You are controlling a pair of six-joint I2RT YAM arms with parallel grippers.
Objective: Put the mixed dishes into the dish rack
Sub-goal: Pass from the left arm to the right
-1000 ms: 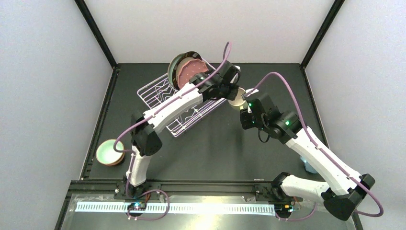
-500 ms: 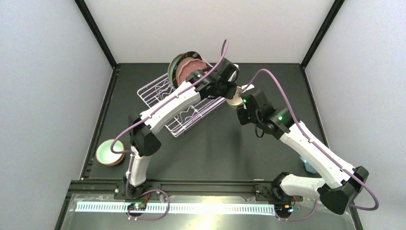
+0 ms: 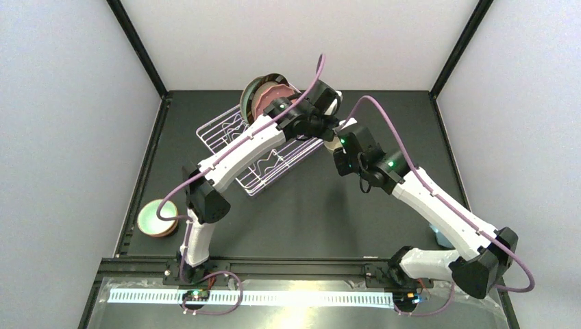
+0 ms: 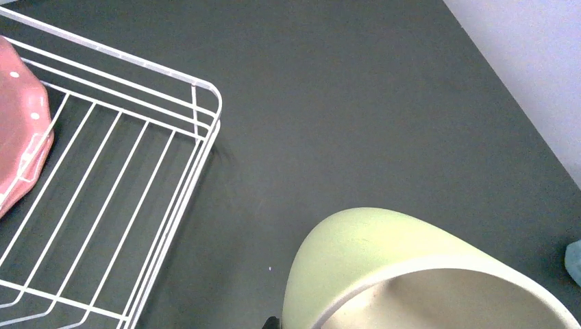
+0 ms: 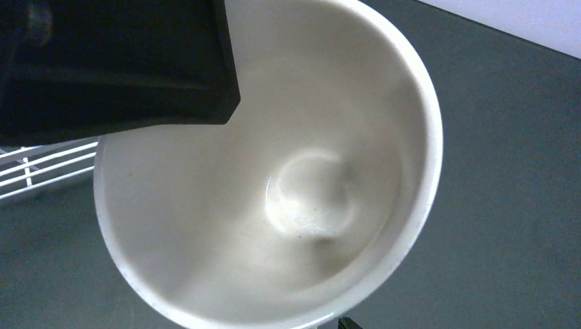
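Left wrist view: the mug (image 4: 384,253) is seen over the table (image 4: 356,103), just beside the rack (image 4: 205,130); whether the left end effector (image 3: 331,123) or right end effector (image 3: 342,137) grips it cannot be told.

**Even, diffuse light; near objects soft**

Top view is bright and sharp. The white light strip (image 3: 274,297) at the near edge blows out to glare. The matte black tabletop (image 3: 308,212) shows only faint, soft-edged shadows.

Left wrist: the pale green ceramic mug (image 4: 370,253) is blurred and the white wire rack (image 4: 171,164) crisp.

Right wrist: the mug's cream interior is evenly lit, with a mild sheen at the bottom and a soft rim.
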